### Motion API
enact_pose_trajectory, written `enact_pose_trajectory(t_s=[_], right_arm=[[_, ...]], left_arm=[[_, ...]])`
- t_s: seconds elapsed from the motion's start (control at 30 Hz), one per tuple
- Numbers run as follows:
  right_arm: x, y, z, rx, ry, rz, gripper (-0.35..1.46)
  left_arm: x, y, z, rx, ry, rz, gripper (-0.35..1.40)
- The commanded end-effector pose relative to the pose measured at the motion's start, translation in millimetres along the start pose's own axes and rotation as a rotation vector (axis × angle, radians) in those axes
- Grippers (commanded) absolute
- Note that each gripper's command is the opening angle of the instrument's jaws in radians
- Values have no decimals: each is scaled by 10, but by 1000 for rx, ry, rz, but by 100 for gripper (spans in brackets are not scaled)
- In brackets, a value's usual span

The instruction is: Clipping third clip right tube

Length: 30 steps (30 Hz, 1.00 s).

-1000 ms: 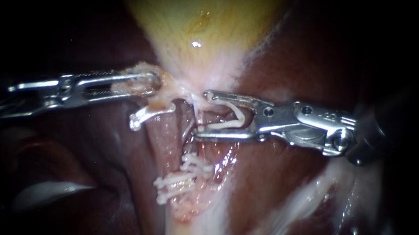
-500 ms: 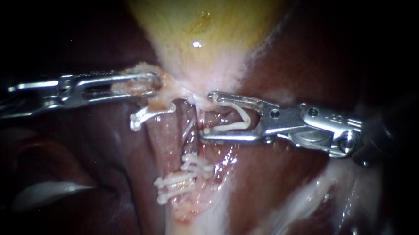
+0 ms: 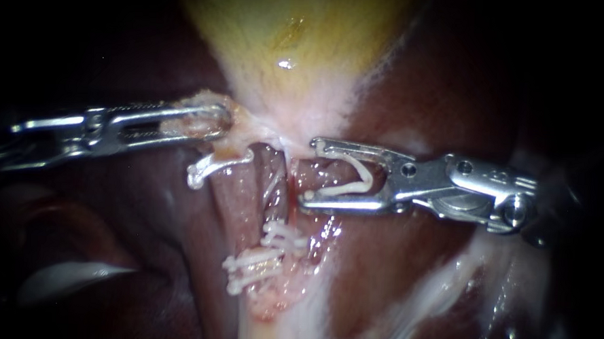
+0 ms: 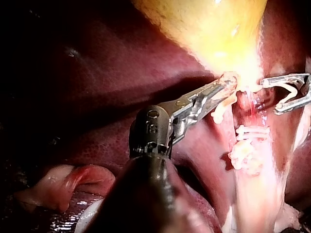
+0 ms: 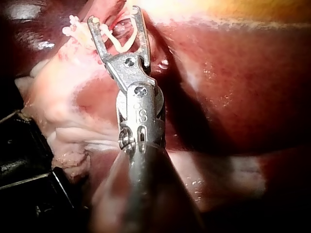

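My left instrument (image 3: pixel 212 121) comes in from the left, its jaws shut on pale tissue at the narrow end of the yellow gallbladder (image 3: pixel 287 33); the left wrist view shows the same grip (image 4: pixel 228 87). Two reddish tubes run down from there, the left tube (image 3: pixel 236 194) and the right tube (image 3: pixel 278 178). My right instrument (image 3: pixel 310 175) lies just right of the right tube, its jaws wide apart and holding an open white clip (image 3: pixel 345 188) between them. Its tips stand beside the tube, not around it. The right wrist view shows that clip (image 5: pixel 121 46) seated in the jaws (image 5: pixel 114 15).
One white clip (image 3: pixel 210 165) sits high on the left tube. More white clips (image 3: pixel 282 235) (image 3: pixel 250 264) cross the tubes lower down. Dark red liver (image 3: pixel 407 262) surrounds the site. Whitish tissue (image 3: pixel 446 284) runs along the lower right.
My right instrument has drawn back to the right with its clip, so its tips no longer reach across the right tube. The left instrument and its hold are unchanged.
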Motion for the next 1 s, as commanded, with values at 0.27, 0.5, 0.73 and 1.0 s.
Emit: enact_pose_trajectory(t_s=[0.27, 0.5, 0.73, 1.0], right_arm=[[0, -2, -4, 9, 1, 4, 50], [16, -6, -18, 20, 3, 15, 50], [18, -9, -19, 23, 3, 15, 50], [24, 1, -10, 13, 16, 8, 50]], left_arm=[[0, 1, 0, 1, 0, 0, -35], [0, 1, 0, 1, 0, 0, -35], [0, 1, 0, 1, 0, 0, -35], [0, 0, 1, 0, 0, 0, -35]])
